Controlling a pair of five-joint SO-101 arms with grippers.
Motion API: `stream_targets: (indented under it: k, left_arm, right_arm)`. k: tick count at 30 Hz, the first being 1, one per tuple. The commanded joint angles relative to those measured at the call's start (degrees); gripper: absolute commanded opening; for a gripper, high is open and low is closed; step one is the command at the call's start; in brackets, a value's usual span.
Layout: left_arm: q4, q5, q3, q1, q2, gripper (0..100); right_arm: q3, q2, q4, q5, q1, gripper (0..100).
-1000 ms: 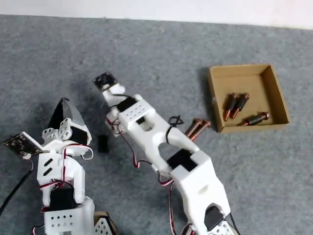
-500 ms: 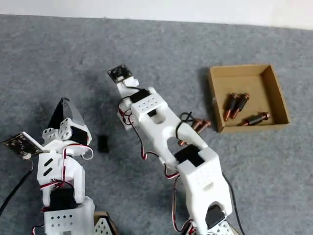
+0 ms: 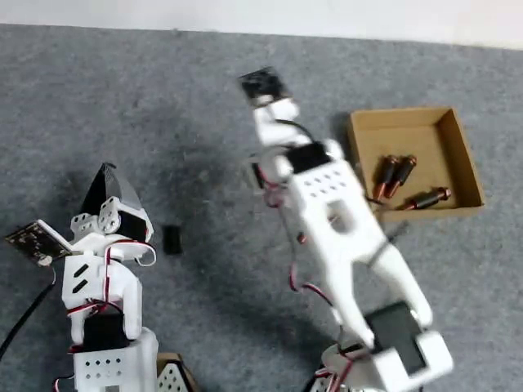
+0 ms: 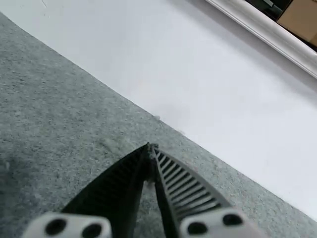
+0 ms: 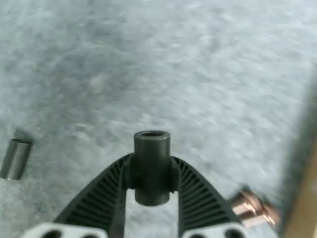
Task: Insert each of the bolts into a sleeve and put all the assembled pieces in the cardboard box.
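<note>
Sleeve (image 5: 152,144) sits roughly level, pinched in the right claw (image 5: 151,163) above the worktop (image 5: 198,74); left claw (image 4: 150,148) is closed, empty.

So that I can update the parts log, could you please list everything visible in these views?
cardboard box: one, brown, open-topped, on the carpet at the right.
assembled pieces: three, copper bolts in dark sleeves, lying inside the box.
held sleeve: one, dark, clamped in the right gripper.
loose sleeve: one, dark, on the carpet between the two arms.
loose bolt: at least one, copper, on the carpet beside the box wall.
carpet: grey, covering the table.
left gripper: black fingers, shut and empty, above the carpet at the left.
right gripper: black fingers, shut on the held sleeve.
</note>
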Motion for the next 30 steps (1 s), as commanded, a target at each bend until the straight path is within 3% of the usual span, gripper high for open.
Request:
stream_targets:
  k: [1,8,17,23,30]
  left_arm:
    - [-1.23,-0.26,-1.71,-0.22,-0.57,1]
    - [-1.23,-0.26,-1.63,5.67,-0.57,1]
    - [-0.97,-0.26,-1.54,19.82,-0.31,1]
    - [-0.97,-13.71,0.31,28.79,-0.31,1]
    - [-0.97,-17.67,-0.4,35.12,-0.31,1]
  right_arm:
    - [5.67,-11.3,-1.27,0.0,4.09,0.4]
    - [32.4,-29.67,-13.93,0.35,9.71,0.4]
    - [58.86,-54.2,-23.52,0.53,22.55,0.4]
    - [68.62,-68.7,-23.43,3.6,24.31,0.4]
    - [77.49,-87.25,-17.36,3.6,28.09,0.4]
